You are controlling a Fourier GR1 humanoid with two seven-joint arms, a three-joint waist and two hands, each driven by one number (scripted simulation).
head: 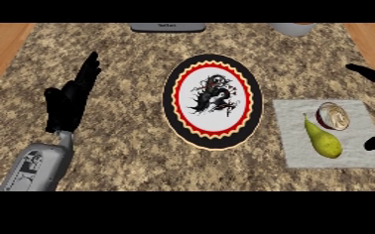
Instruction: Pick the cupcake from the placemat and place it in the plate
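The cupcake point(333, 116) sits on the far part of the grey placemat point(293, 148) at the right of the bench point(117, 144), touching or just beside a green pear point(322, 140) lying nearer. Left of the placemat lies the plate point(212, 101), black-rimmed with a red ring and dark figure. The right hand point(361, 71) shows only as black tips at the right edge; I cannot tell how its fingers stand. The left hand point(70, 99) rests at the left, fingers straight, holding nothing.

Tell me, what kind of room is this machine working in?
Most likely a kitchen: a speckled stone-look counter holds a decorated plate, and a grey placemat carries a cupcake and a pear.
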